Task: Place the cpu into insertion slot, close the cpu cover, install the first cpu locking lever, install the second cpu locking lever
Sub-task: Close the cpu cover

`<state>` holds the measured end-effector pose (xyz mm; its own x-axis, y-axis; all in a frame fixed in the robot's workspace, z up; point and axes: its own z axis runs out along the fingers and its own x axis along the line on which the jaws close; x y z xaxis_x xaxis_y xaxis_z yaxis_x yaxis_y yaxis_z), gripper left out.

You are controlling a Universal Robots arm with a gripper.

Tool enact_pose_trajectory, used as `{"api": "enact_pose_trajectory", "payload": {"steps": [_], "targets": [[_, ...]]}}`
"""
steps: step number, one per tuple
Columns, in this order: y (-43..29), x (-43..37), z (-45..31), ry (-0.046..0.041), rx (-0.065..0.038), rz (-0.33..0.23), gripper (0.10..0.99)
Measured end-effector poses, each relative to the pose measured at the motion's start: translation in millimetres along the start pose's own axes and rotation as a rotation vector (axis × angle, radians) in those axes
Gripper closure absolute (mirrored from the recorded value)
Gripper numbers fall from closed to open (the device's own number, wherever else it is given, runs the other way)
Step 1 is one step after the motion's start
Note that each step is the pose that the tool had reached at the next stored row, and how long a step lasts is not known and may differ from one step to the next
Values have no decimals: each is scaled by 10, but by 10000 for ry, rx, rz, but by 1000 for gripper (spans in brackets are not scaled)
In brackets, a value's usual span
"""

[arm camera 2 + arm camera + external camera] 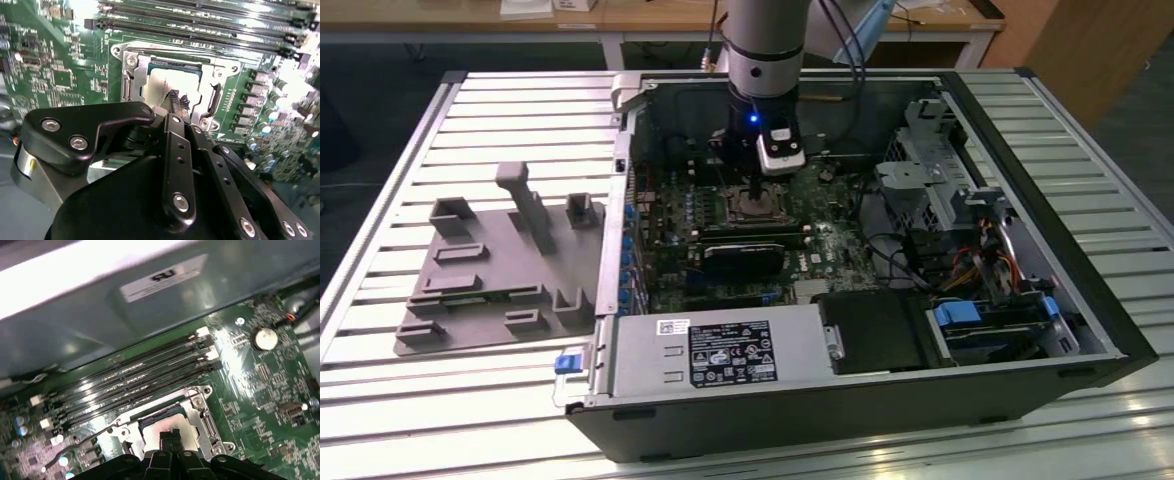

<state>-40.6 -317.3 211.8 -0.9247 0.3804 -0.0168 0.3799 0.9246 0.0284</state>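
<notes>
Here, you see an open computer case (1067, 330) lying on a slatted metal surface (454, 400). Your robot arm (761, 50) reaches down into it over the green motherboard (827, 250). Your pincer (177, 99) hangs directly above the insertion slot (754, 205), near the middle of the board. Its two black fingertips are drawn together, with nothing visible between them. The cpu (160, 82) sits flat inside the slot with its dull silver-grey top facing up. The fingertips are right over its middle, but you cannot tell whether they touch it. The cpu cover (206, 75), a thin silvery frame plate, appears to lie flat around the chip, which shows through its square window. In the first wrist view, a row of long black memory slots (135, 380) runs just beside the socket, and a round coin battery (265, 338) sits further off on the board. A grey moulded fixture (494, 270) rests on the surface, right beside the case on the exterior view's left.
</notes>
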Motion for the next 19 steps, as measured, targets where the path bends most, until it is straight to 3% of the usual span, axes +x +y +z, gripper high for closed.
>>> {"api": "enact_pose_trajectory", "payload": {"steps": [14, 19], "targets": [[0, 0, 7, 73, -43, -2549, 980], [-1, 1, -3, 78, -44, -2725, 980]]}}
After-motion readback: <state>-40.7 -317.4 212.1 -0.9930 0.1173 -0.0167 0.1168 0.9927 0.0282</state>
